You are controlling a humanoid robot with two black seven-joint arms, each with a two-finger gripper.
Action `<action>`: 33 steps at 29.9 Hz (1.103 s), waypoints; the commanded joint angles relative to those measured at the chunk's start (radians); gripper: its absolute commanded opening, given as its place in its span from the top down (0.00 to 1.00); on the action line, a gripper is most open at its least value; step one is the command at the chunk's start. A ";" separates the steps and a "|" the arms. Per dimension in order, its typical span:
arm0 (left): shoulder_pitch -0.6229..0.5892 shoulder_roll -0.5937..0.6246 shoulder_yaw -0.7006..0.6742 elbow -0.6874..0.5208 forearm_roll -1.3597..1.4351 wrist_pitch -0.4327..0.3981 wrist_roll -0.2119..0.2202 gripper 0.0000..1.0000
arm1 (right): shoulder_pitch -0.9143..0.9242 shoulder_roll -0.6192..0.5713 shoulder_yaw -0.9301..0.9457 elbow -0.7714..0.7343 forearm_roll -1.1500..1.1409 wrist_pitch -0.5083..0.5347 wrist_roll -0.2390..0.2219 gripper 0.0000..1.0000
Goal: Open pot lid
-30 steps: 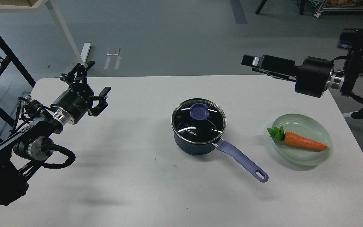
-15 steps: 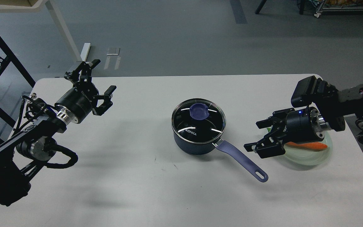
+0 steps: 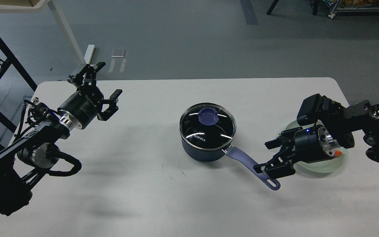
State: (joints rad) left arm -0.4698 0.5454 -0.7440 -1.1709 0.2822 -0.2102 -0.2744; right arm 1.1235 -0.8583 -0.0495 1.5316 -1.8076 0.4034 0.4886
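Observation:
A dark blue pot (image 3: 206, 149) stands at the middle of the white table (image 3: 163, 194). Its glass lid (image 3: 207, 125) sits shut on it, with a purple knob (image 3: 208, 116) on top. The pot's purple handle (image 3: 252, 166) points toward the front right. My right gripper (image 3: 266, 157) is open, low over the table, with its lower finger right over the far end of the handle. My left gripper (image 3: 102, 84) is open and empty, held above the table's back left, far from the pot.
A pale green glass plate (image 3: 334, 163) lies at the right, mostly covered by my right arm; an orange carrot tip (image 3: 338, 153) shows on it. The table's right edge is close behind the plate. A black frame stands off the table at far left.
My right arm swung down from high at the back right to the table beside the plate, then moved lower and a little left to the handle's end. My left gripper shifted slightly right, then stayed.

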 commanded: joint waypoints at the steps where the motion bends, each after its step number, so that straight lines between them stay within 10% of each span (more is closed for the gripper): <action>1: 0.000 0.002 -0.003 -0.001 0.000 0.000 0.000 0.01 | -0.005 0.013 -0.012 -0.001 0.005 0.000 0.000 0.05; 33: 0.008 0.007 -0.012 -0.010 0.000 -0.005 -0.017 0.01 | -0.063 0.094 -0.013 -0.103 -0.004 -0.001 0.000 0.49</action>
State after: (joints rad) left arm -0.4624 0.5518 -0.7563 -1.1812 0.2820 -0.2116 -0.2915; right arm 1.0600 -0.7667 -0.0632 1.4332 -1.8115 0.4034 0.4887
